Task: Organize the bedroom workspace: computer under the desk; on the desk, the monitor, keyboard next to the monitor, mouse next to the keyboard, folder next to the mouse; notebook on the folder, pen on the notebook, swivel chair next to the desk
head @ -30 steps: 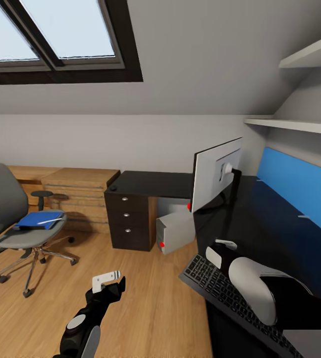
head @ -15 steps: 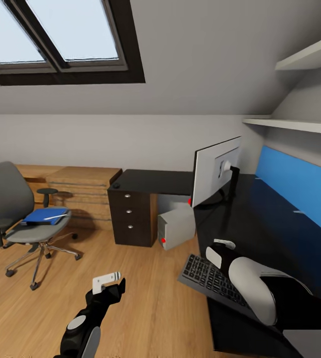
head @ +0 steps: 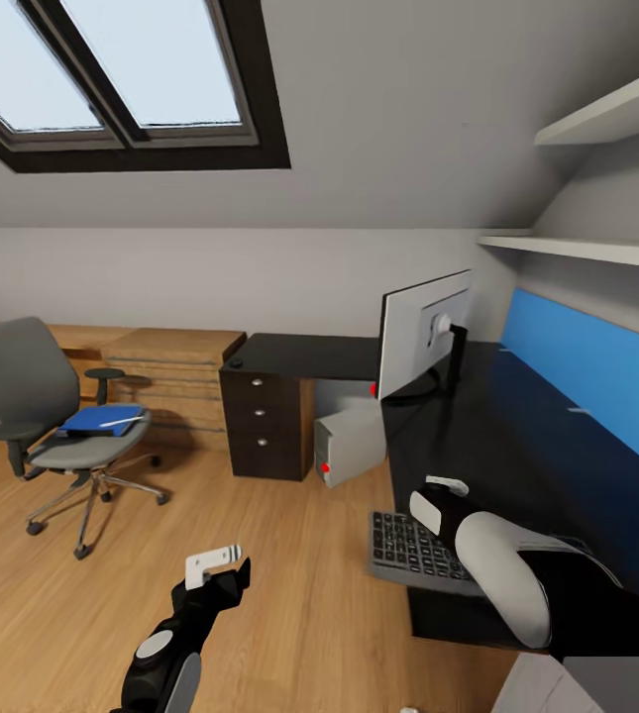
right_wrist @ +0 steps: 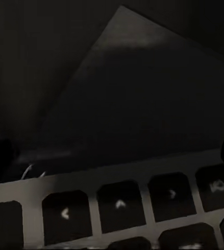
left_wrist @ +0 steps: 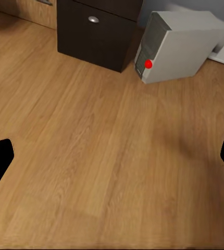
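Right end effector over the keyboard at the bench edge

Right end effector [head: 446, 487] hovers at the keyboard [head: 420, 548], grip unclear; left end effector [head: 215, 564] hangs wide open above the floor, computer [left_wrist: 182, 46] ahead of it.

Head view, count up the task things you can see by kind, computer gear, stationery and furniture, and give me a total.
Computer gear: 3 (computer, monitor, keyboard)
Stationery: 2 (folder, pen)
Furniture: 2 (swivel chair, desk)
Total: 7
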Robot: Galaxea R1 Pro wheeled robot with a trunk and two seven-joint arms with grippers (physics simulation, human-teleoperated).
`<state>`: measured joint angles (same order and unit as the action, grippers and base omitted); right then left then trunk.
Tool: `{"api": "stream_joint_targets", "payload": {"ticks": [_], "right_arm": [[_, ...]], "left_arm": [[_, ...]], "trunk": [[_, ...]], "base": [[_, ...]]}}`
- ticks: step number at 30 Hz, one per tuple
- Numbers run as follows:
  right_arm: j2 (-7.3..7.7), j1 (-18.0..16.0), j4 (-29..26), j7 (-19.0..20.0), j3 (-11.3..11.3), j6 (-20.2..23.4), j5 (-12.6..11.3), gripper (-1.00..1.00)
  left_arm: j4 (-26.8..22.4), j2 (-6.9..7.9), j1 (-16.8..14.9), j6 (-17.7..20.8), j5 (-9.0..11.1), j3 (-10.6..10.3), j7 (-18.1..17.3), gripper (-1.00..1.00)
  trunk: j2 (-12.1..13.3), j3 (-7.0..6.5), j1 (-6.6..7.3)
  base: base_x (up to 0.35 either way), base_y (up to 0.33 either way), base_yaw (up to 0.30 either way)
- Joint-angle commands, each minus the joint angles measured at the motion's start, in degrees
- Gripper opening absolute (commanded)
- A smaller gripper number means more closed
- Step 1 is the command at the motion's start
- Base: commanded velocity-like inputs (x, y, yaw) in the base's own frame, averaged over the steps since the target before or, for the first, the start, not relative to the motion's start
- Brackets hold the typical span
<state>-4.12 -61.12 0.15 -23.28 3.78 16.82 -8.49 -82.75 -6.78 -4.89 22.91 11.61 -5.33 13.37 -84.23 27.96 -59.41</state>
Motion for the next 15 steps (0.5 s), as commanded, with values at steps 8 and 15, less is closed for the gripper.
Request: {"api": "stream_joint_targets", "payload": {"ticks": [8,15], "right_arm": [[-0.01,-0.1,0.0,-0.3,0.3,0.0,-0.1,1.00],[-0.01,-0.1,0.1,-0.2,0.3,-1.5,-0.1,1.00]], "left_arm": [[0.1,0.02,0.0,0.2,0.6,-0.1,0.5,1.00],[1.1,-0.04,0.0,0.1,0.6,-0.1,0.5,1.00]], "trunk": [[0.0,0.06,0.03],[0.0,0.06,0.03]], "base": [[-0.102,0.000,0.000],[-0.018,0.000,0.000]]}}
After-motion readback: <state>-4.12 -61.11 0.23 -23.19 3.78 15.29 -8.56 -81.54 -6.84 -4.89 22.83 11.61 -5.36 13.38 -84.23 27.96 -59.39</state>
